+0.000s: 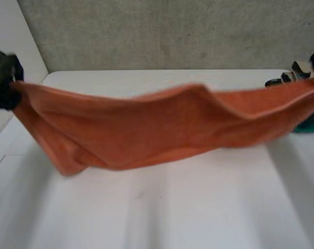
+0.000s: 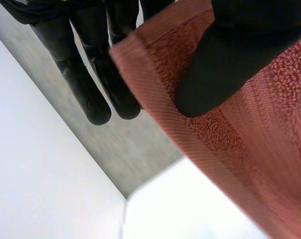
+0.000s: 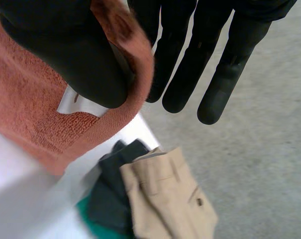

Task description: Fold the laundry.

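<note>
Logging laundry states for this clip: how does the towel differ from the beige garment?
The towel is orange terry; the beige garment is smooth, with a buttoned pocket. The towel hangs stretched between the left hand and right hand, pinched at each end; the beige garment lies crumpled on dark clothes, untouched. Both are unfolded.

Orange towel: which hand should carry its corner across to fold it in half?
Probably the right hand. Both hands pinch an end of the towel, but the right one is next to the pile of clothes; moving it toward the left hand puts the fold over bare table.
</note>
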Motion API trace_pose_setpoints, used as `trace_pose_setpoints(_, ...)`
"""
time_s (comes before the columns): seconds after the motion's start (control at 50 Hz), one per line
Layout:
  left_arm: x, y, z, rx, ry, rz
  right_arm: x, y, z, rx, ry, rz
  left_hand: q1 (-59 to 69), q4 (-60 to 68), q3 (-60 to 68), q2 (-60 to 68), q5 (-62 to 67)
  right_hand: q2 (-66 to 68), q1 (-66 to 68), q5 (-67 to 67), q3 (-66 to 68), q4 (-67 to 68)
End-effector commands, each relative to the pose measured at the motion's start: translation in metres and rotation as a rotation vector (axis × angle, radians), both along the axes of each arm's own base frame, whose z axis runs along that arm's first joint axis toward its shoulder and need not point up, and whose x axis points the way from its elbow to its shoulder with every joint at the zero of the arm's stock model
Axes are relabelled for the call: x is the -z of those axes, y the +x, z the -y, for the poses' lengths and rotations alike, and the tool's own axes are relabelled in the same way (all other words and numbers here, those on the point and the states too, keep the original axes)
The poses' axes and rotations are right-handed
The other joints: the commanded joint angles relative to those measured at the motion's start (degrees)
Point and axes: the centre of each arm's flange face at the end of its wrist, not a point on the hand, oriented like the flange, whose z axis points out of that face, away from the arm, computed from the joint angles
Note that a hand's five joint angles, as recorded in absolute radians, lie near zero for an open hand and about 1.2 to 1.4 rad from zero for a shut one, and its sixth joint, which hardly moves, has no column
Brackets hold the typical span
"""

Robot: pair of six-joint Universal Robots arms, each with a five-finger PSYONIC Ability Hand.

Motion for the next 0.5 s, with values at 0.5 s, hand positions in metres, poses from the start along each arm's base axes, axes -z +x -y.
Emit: trace_pose_setpoints(0.5, -0.090, -0.056, 0.172, 0.126, -0.853, -0.257, -0.071, 0.063, 0.132, 0.015, -0.915, 0.536, 14.31, 11.04, 11.64, 11.22, 13.20, 12.68, 15.69, 13.31, 11.95, 11.40)
